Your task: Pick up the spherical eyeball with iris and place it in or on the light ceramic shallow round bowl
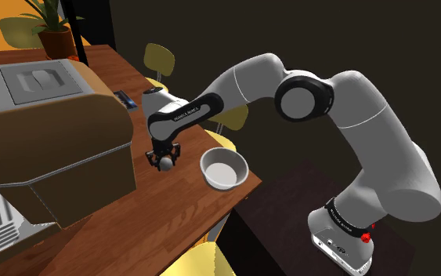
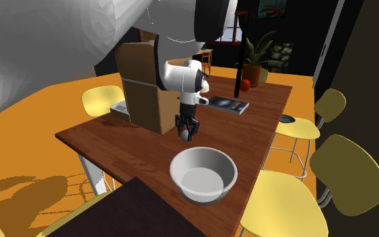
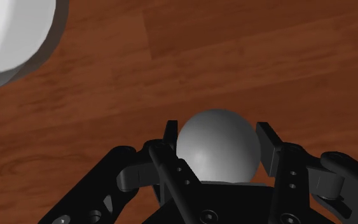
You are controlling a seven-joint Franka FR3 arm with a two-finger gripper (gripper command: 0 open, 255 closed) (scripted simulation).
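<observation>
Clenched on the eyeball (image 3: 217, 153), my pincer (image 3: 217, 129) hung over the wooden table (image 3: 171, 63), with one black finger pressing on each side of the ball. In the wrist view the ball looked plain grey and smooth; I could see no iris on the side turned to the camera. In the shoulder view my pincer (image 1: 164, 161) pointed down, with the small pale ball (image 1: 164, 165) at its tips, just beside the big brown box (image 1: 54, 149) and near the table's edge. The ball seemed to be lifted a little off the wood, but I could not be sure of it from these views.

The bowl (image 1: 225, 166) stood near, toward the shoulder view's right of my pincer, upright and with nothing in it. In the second exterior view the bowl (image 2: 203, 176) was nearer to the camera than my pincer (image 2: 187, 133), with bare table (image 2: 114, 145) between them. The wrist view showed the bowl's white rim (image 3: 6, 38) off to one side, so I was not over it.

By my judgement the first half of the task was done: the ball was grasped. What was left was to carry it sideways until it was above the bowl, to lower it, and to release it inside. The ball is round, so I judged that dropping it from high could make it bounce or roll out over the low rim.
</observation>
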